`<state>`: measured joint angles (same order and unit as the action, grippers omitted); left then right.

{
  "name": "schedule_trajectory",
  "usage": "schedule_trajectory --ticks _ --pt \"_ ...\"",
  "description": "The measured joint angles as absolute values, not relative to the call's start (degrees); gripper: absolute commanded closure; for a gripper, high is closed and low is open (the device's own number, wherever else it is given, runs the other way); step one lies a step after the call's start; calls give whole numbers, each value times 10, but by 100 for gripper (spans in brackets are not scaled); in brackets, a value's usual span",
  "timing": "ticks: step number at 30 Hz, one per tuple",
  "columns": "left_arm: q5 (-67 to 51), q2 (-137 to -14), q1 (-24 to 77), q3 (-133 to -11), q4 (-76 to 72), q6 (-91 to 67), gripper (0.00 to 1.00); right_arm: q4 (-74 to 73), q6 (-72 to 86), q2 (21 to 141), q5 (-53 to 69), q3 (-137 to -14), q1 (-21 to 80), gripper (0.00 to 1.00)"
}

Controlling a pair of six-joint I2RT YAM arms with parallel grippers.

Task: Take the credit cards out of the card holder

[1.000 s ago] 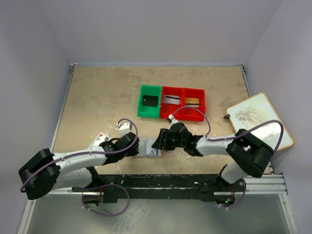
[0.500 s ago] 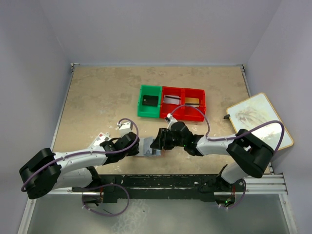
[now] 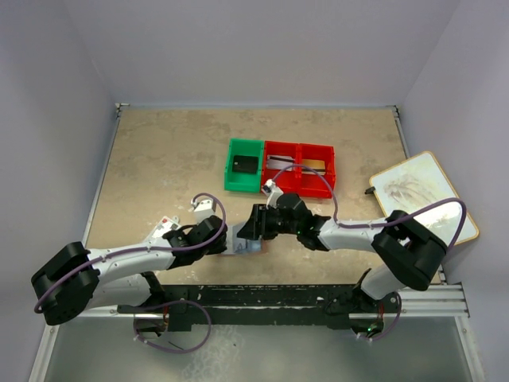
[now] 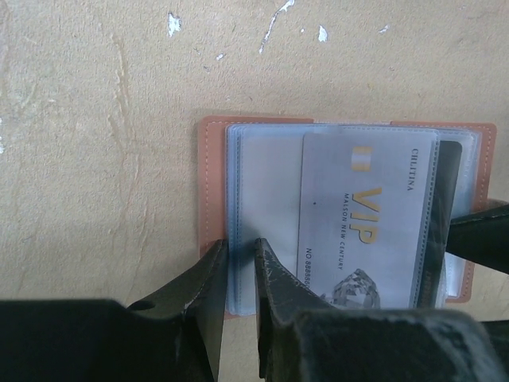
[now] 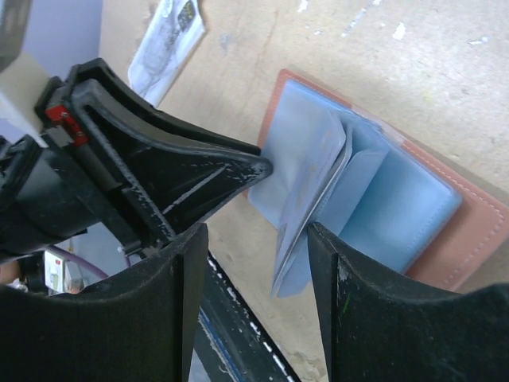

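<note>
- The card holder [image 4: 266, 183] lies open and flat on the tabletop [image 4: 95, 159], at 6 o'clock from the green bin [image 3: 231, 167] and between the two arms.
- The left tool [image 4: 238, 247], at the holder's 9 o'clock in the top view, is pressed nearly together and pinches the holder's edge, pinning it down.
- The right tool [image 5: 256, 231], at its 2 o'clock, is spread; a raised blue-grey sleeve leaf [image 5: 314, 199] stands between its fingers, apparently ungripped.
- A silver VIP card [image 4: 366, 223] sits in a clear sleeve.
- Step in hand, as I judge it: leafing through the sleeves to reach a card.
- The next move calls for the right tool to close on the card's exposed edge alone and slide it out after the left has opened.
</note>
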<state>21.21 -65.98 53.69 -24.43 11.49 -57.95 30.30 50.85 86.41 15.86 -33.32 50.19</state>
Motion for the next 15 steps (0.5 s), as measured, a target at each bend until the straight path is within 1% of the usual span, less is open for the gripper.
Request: schedule_trajectory --ticks 15 --pt "212 -651 537 -237 108 -581 84 301 491 864 190 -367 511 44"
